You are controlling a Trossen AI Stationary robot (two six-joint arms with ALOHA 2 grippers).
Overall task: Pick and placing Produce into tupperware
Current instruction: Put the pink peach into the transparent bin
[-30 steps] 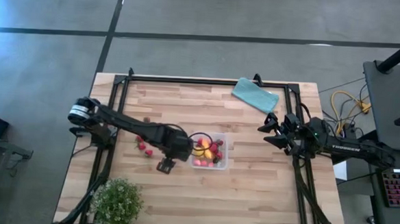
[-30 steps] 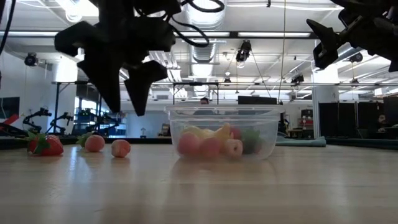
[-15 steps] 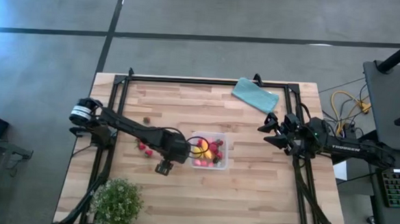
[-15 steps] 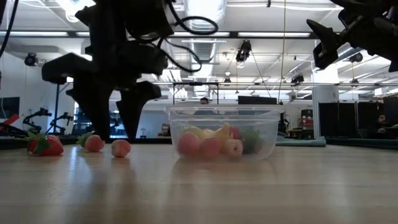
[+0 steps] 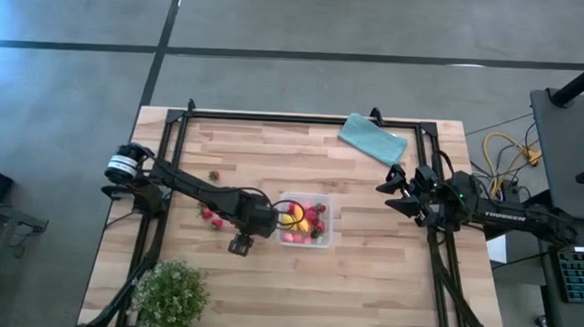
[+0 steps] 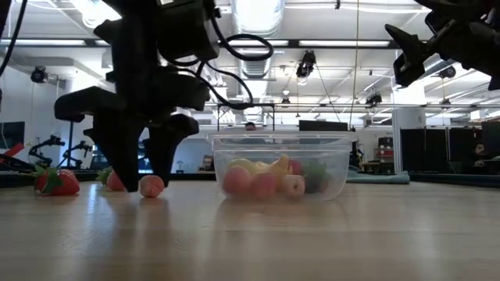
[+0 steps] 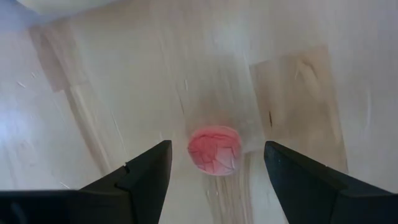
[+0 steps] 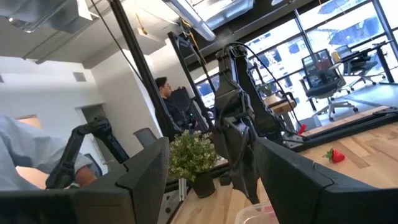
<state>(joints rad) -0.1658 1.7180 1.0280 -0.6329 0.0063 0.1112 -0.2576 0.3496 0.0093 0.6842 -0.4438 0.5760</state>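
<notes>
My left gripper (image 7: 216,148) is open and low over the table just left of the tupperware (image 5: 306,220), pointing down. Its two fingers stand on either side of a small round pink fruit piece (image 7: 214,151) that lies on the wood, apart from both. The low view shows the same piece (image 6: 151,186) at the fingertips. The clear tupperware (image 6: 281,165) holds several red, pink and yellow pieces. More red pieces (image 5: 209,216) lie on the table to the left, and a strawberry (image 6: 56,182) shows there too. My right gripper (image 5: 395,194) waits open near the table's right edge, raised.
A folded teal cloth (image 5: 373,138) lies at the far right of the table. A leafy green plant (image 5: 172,295) stands at the near left corner. One small red piece (image 5: 212,176) sits alone toward the far left. Bare wood stretches along the near side.
My left gripper has come down from above the box's height to table level and shifted a little toward the table's left, so its open fingers now straddle the pink piece. The fruit and the tupperware have stayed put.
</notes>
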